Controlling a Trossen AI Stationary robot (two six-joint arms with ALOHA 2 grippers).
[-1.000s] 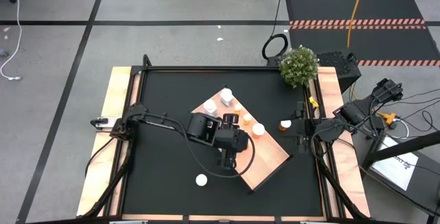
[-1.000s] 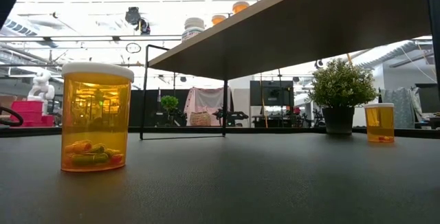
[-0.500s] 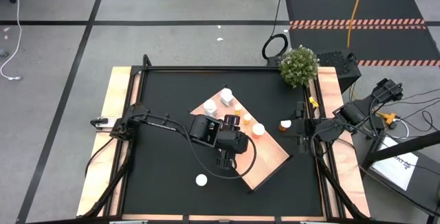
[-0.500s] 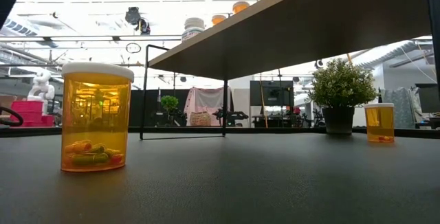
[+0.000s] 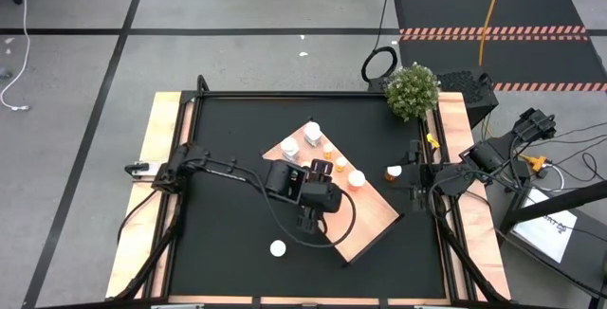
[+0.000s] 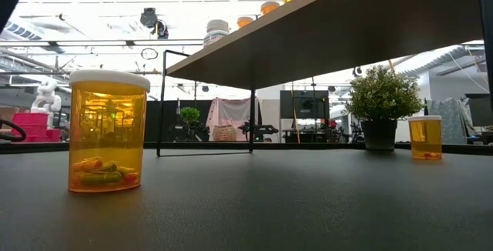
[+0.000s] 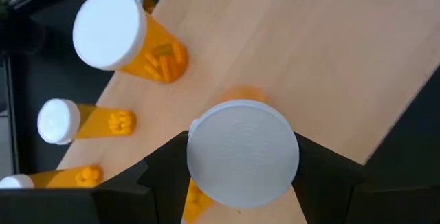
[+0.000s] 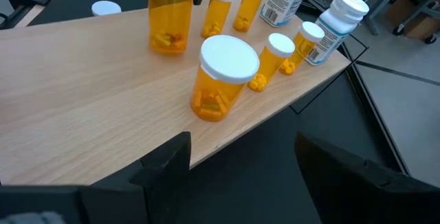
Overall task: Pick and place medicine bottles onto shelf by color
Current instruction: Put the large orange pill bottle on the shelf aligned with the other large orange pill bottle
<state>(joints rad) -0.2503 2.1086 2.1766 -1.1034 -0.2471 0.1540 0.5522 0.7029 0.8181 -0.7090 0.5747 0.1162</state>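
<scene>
Squarely over the pale, smooth-grained wooden shelf (image 5: 332, 195), the left gripper (image 7: 240, 183) clamps a translucent orange plastic bottle (image 7: 242, 152) below its round white cap, body mostly hidden. Beside the shelf, the right gripper (image 8: 240, 176) gapes empty.

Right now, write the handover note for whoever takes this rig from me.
Left gripper: over the shelf, fingers shut on a held orange bottle, not yet released.
Right gripper: open, empty, waiting at the table's right side.
Done: white bottles and orange bottles stand on the shelf.
Left: set down the held bottle. Then fetch the two on the black mat: front bottle and right-side bottle.
</scene>
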